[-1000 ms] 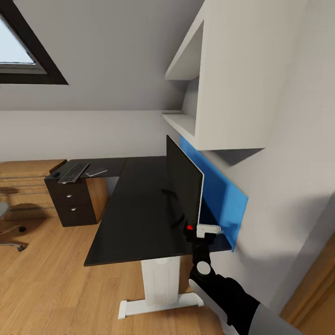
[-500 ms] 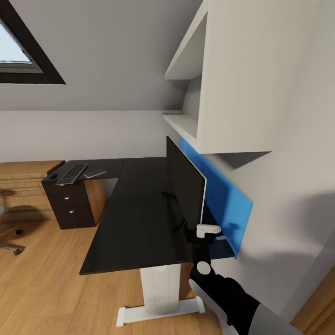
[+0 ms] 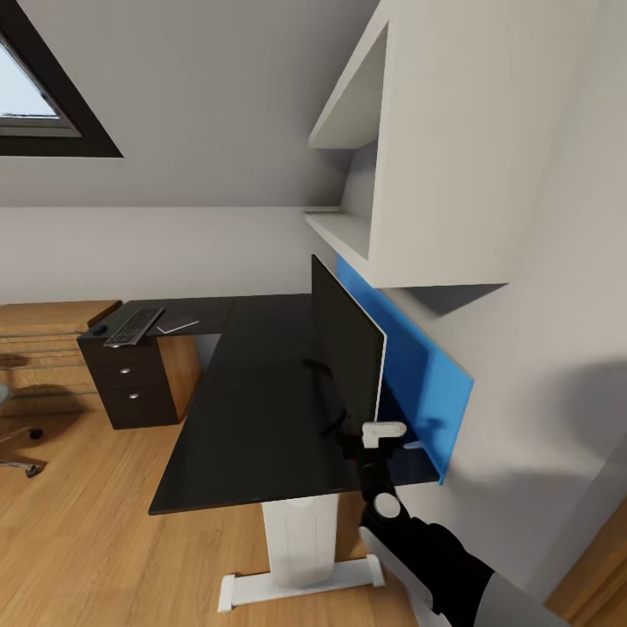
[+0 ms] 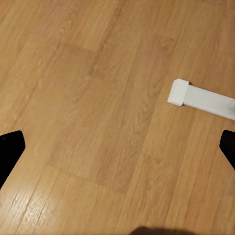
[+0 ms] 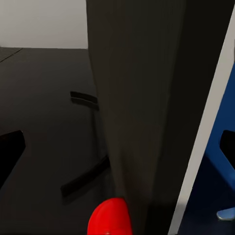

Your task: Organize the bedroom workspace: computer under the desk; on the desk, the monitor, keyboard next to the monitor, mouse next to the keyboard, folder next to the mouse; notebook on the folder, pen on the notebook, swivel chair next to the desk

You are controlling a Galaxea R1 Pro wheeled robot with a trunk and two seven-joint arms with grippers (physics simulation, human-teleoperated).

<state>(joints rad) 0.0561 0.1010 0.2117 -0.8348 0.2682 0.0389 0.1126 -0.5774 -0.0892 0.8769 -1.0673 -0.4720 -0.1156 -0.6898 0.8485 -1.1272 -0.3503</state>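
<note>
Swivel chair [image 3: 16,435] cut by frame edge

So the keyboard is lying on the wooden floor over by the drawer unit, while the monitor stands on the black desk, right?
Not quite. The head view shows the keyboard lying on top of the desk, at its far end above the drawer unit, not on the floor. The monitor does stand on the desk.

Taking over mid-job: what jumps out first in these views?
The monitor stands edge-on near the desk's right end, before the blue back panel, with the right claw at its lower near corner, fingers spread either side of the edge. The keyboard lies at the desk's far left end, above the black drawers.
</note>
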